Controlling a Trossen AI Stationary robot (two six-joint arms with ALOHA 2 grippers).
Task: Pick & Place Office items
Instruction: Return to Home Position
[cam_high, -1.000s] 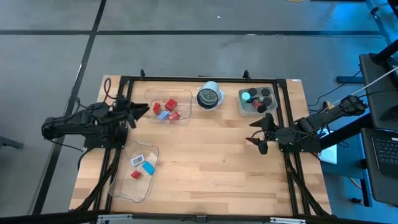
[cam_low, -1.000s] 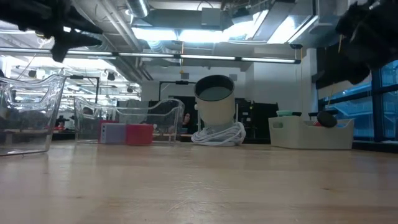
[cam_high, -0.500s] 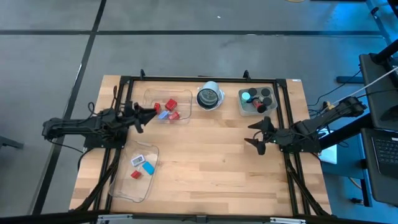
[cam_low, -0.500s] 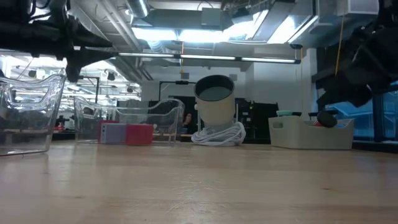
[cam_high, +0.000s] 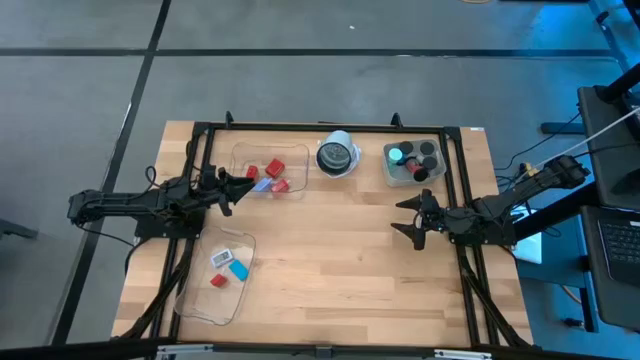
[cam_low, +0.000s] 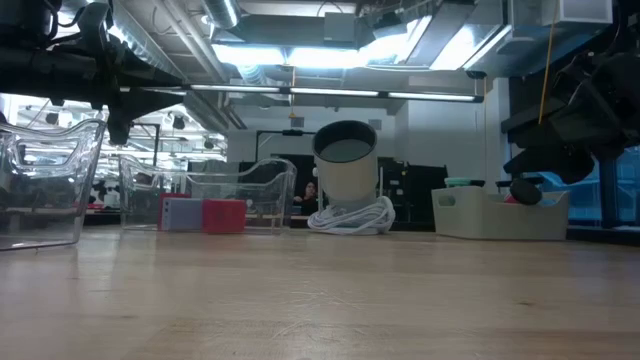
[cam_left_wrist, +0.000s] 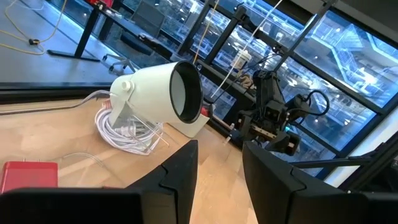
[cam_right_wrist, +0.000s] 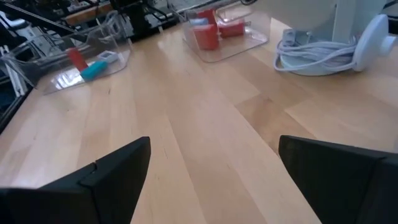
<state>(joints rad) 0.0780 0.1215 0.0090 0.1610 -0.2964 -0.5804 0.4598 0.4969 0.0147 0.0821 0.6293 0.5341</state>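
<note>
The office items lie in three containers. Red blocks (cam_high: 274, 170) and a blue piece sit in the far clear tray (cam_high: 296, 186). A red, a teal (cam_high: 238, 269) and a pale piece lie in the near-left clear tray (cam_high: 200, 300). A teal cap (cam_high: 396, 155) and black cylinders (cam_high: 427, 152) rest in the white bin (cam_high: 440, 172). My left gripper (cam_high: 243, 181) hovers at the far tray's left end, narrowly open (cam_left_wrist: 219, 149), nothing between its fingers. My right gripper (cam_high: 405, 215) hangs wide open (cam_right_wrist: 214, 143) over bare wood, near side of the bin.
A round black-rimmed white object (cam_high: 337, 156) with a coiled white cable (cam_left_wrist: 127, 127) stands between the far tray and the bin. A black frame (cam_high: 330, 128) borders the table. Bare wood (cam_high: 340, 260) spreads over the middle and near right.
Both grippers have come down toward the table, as the low view shows. My left gripper has also reached a little toward the table's right, along the far tray's left end. My right gripper has barely moved sideways. No item has moved.
</note>
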